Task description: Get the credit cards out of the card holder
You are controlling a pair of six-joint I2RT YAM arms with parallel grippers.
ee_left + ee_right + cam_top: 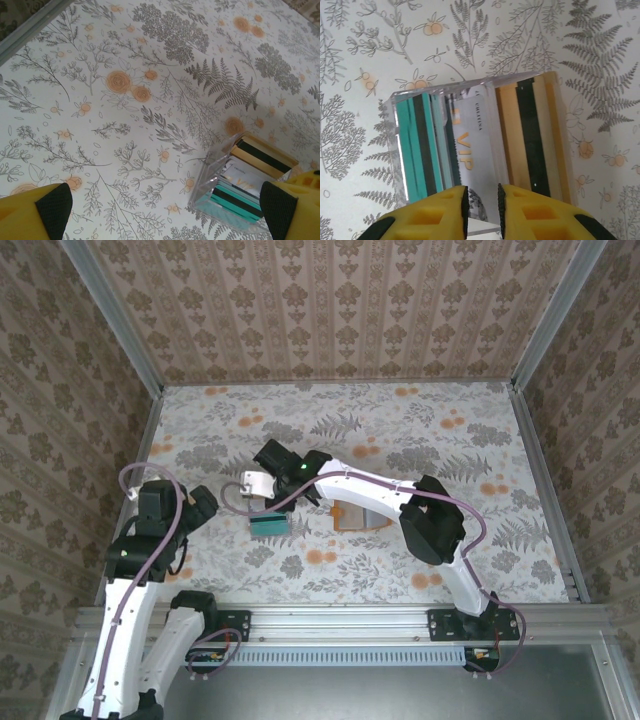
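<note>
The card holder (445, 90) is a clear plastic box on the flowered table, holding several credit cards side by side: teal ones (417, 145) at the front, a white card marked VIP (475, 135) in the middle and beige ones with dark stripes (530, 135) at the back. My right gripper (482, 192) hangs just over the white card, its jaws a narrow gap apart with nothing pinched between them. In the top view it (270, 468) reaches left over the holder (256, 483). My left gripper (166, 200) is wide open and empty, with the holder (215, 175) close to its right finger.
A flat orange-tan piece (360, 518) lies on the table under the right forearm. Metal rails (150, 430) and patterned walls close the table in on three sides. The left arm (150, 530) sits at the near left.
</note>
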